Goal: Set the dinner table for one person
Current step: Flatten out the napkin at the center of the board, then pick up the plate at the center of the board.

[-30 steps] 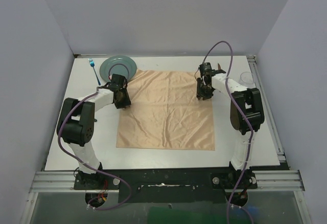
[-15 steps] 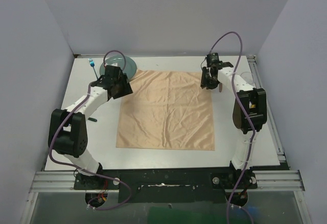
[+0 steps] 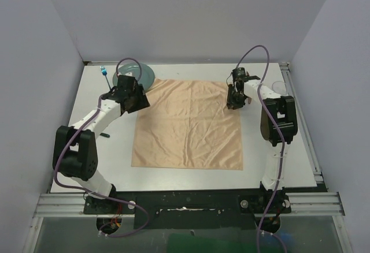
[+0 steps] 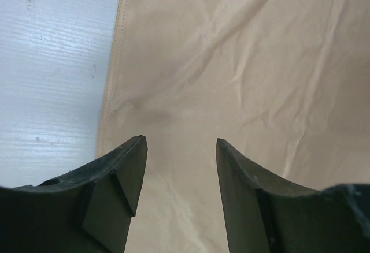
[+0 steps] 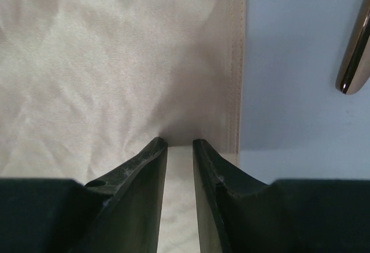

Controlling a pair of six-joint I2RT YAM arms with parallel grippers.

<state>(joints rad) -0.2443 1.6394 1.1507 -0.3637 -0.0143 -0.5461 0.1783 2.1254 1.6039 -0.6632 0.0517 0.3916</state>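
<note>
The dinner table (image 3: 185, 181) is lying flat under everything, and a peach cloth (image 3: 188, 126) is covering its middle. The left gripper (image 4: 180, 149) is hanging over the far left corner of the cloth. Its two fingers are wide apart and holding nothing. The right gripper (image 5: 180, 143) is sitting low at the far right edge of the cloth. Its fingers are almost together, with only a thin slit between them. The pictures are not showing whether any cloth is caught there.

A green-blue plate (image 3: 144, 73) is waiting on the bare table just behind the left gripper, so the left arm is the nearer one for it. A shiny handle (image 5: 354, 51) is lying just right of the right gripper, running alongside the cloth's edge. A clear glass (image 3: 279, 86) is standing farther right. The right arm looks closer to those two.
</note>
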